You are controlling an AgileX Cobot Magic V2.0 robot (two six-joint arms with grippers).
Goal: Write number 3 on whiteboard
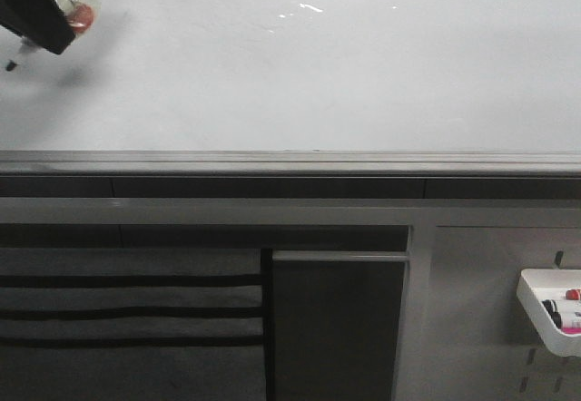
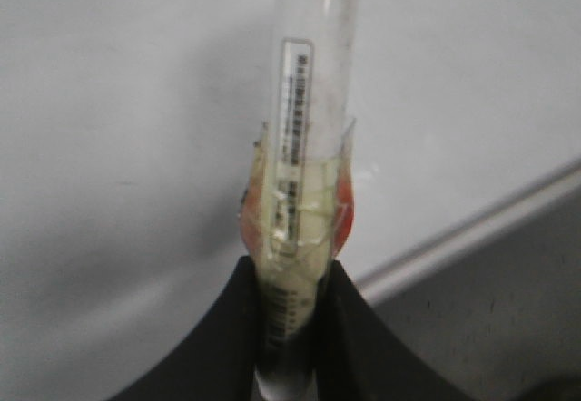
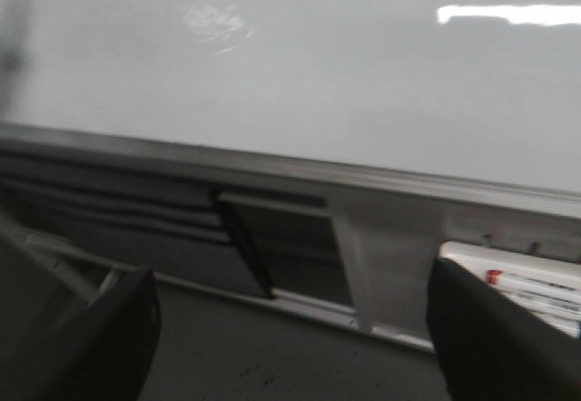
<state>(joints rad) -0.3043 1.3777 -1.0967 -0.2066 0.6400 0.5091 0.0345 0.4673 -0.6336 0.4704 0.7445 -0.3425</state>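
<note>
The whiteboard point(image 1: 318, 65) is a large glossy white board with glare at the top; no number 3 shows on it. My left gripper point(image 1: 41, 15) is at the board's upper left corner in the front view, shut on a clear-barrelled marker point(image 2: 304, 147) wrapped in tape with a red patch. The marker's dark tip point(image 1: 12, 65) points down-left at the board. In the left wrist view my left gripper point(image 2: 292, 328) has its black fingers point(image 2: 231, 328) clamped on the marker. My right gripper point(image 3: 290, 328) is open and empty, away from the whiteboard point(image 3: 318, 74).
A grey metal edge rail point(image 1: 290, 161) runs under the board. Below it is a grey panelled cabinet point(image 1: 336, 328). A small white marker tray point(image 1: 549, 306) with several markers hangs at the lower right; it also shows in the right wrist view point(image 3: 517, 283).
</note>
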